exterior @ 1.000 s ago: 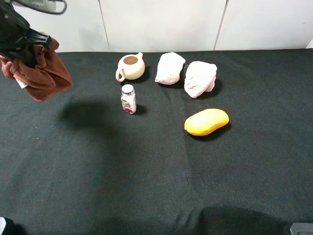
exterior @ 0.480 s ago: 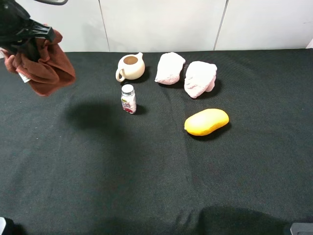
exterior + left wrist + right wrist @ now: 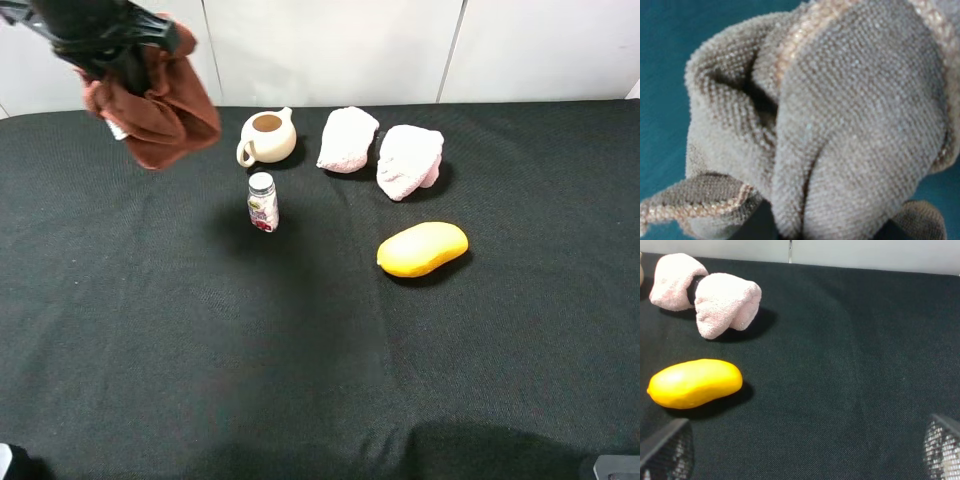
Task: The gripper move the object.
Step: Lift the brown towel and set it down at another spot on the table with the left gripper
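Note:
The object, a rust-brown cloth rag [image 3: 168, 112] with a small white tag, hangs in the air above the table's far left, just left of the teapot. My left gripper [image 3: 122, 60] is shut on its upper folds, with the fingertips buried in the fabric. In the left wrist view the bunched rag [image 3: 840, 125] fills nearly the whole picture and hides the jaws. My right gripper [image 3: 802, 452] stays high at the near right with its fingers far apart and nothing between them. Only a corner of that gripper [image 3: 610, 467] shows in the high view.
A cream teapot [image 3: 266, 136] stands at the back, with a small bottle [image 3: 262, 202] in front of it. Two pale pink towels [image 3: 347, 138] [image 3: 409, 158] lie to its right. A yellow oval [image 3: 422, 248] lies nearer the middle. A black cloth covers the table [image 3: 300, 350].
My left gripper has carried the rag to the right and slightly up, from the left edge to beside the teapot. Its shadow followed along the table. Nothing else moved.

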Controlling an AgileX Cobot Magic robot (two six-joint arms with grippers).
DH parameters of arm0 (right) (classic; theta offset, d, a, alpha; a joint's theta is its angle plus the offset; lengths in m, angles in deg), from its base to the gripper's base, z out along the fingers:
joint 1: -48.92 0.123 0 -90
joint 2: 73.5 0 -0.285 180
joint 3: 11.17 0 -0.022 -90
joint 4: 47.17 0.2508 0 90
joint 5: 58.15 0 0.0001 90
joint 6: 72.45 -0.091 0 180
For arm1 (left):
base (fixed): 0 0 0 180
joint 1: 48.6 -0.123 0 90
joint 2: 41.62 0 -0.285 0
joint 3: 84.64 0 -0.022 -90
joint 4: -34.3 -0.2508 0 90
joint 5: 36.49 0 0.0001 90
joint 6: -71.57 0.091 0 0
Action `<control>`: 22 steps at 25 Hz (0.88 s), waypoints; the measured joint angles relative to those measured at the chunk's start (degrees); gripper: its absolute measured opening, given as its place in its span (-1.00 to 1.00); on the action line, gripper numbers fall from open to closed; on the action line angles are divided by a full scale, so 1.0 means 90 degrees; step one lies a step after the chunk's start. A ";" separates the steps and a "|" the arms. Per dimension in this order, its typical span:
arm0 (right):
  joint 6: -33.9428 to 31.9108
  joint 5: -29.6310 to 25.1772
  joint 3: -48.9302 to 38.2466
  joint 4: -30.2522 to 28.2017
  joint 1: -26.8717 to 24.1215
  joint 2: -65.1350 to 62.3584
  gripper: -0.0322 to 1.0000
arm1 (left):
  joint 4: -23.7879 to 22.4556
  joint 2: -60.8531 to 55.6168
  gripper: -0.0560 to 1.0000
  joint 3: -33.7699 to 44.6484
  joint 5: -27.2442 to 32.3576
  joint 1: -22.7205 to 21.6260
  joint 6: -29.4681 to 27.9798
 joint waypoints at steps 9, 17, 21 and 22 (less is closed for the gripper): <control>0.0000 -0.0005 0.0000 0.0000 0.0000 0.0000 0.41 | 0.0022 0.0890 -0.52 -0.1236 0.0326 0.1078 -0.0062; 0.0000 -0.0005 0.0000 0.0000 0.0000 0.0000 0.41 | 0.0027 0.1683 -0.52 -0.2162 0.0633 0.1852 -0.0073; 0.0000 -0.0005 0.0000 0.0000 0.0000 0.0000 0.41 | 0.0027 0.1979 -0.52 -0.2441 0.0704 0.2168 -0.0076; 0.0000 -0.0005 0.0000 0.0000 0.0000 0.0000 0.41 | 0.0027 0.2040 -0.52 -0.2503 0.0717 0.2232 -0.0076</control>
